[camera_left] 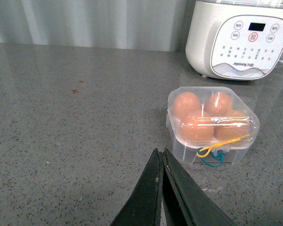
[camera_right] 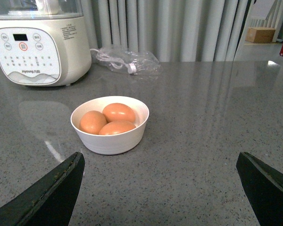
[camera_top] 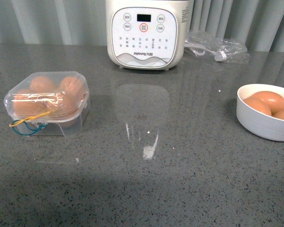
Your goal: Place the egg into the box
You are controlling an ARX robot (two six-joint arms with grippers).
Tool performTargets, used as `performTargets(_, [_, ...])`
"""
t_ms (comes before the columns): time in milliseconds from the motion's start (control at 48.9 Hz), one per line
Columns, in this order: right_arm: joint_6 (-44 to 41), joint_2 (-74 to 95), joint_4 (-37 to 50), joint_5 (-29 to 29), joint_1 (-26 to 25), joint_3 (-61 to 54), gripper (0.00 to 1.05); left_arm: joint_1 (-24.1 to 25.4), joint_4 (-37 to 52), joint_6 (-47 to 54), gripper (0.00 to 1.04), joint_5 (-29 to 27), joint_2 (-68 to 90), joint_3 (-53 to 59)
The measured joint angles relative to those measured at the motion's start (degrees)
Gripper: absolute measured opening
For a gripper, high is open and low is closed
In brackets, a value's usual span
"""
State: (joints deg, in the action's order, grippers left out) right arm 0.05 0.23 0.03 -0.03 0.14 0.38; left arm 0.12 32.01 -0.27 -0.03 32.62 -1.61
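Presently the left gripper (camera_left: 161,162) has its jaws pressed together with nothing between them, hanging above bare counter just short of the box (camera_left: 212,125). The right gripper (camera_right: 160,181) has its jaws spread wide and empty, with the white bowl (camera_right: 110,140) lying ahead of the gap.

The box sits on the robot's left side of the grey countertop (camera_top: 146,189), lid down, the yellow and blue bands (camera_top: 29,124) looped at its front. Four brown eggs appear to fill it; no vacant cell can be made out through the clear lid. Three further eggs (camera_right: 114,119) rest together in the bowl at the right edge of the front view. Which egg the task means cannot be told. By this inspector's judgement, either the filling is complete or the lid must be raised before another egg goes in.

Open counter is wide between box and bowl. The white cooker (camera_top: 144,33) and a clear plastic bag (camera_top: 217,47) stand at the back, well apart from both. The bowl's far side is cut off by the frame edge.
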Motion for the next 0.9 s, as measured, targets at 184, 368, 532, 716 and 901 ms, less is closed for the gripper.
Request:
performTargets(184, [0.0,0.0,0.0,0.0,0.0,0.0,0.98,0.0,-5.4,0.02,0.04,0.0,-5.95,0.0])
performTargets(368, [0.0,0.0,0.0,0.0,0.0,0.0,0.98,0.0,-9.57,0.02,0.04,-0.02,-10.25,0.02])
performTargets(532, [0.0,0.0,0.0,0.0,0.0,0.0,0.98,0.0,-14.08,0.0,0.04,-0.02,-14.91,0.02])
performTargets(716, [0.0,0.0,0.0,0.0,0.0,0.0,0.98,-0.02,-18.25,0.0,0.04,-0.02,-19.08,0.02])
performTargets(901, [0.0,0.0,0.0,0.0,0.0,0.0,0.98,-0.02,-21.22,0.02,0.04,-0.02,-22.05,0.02])
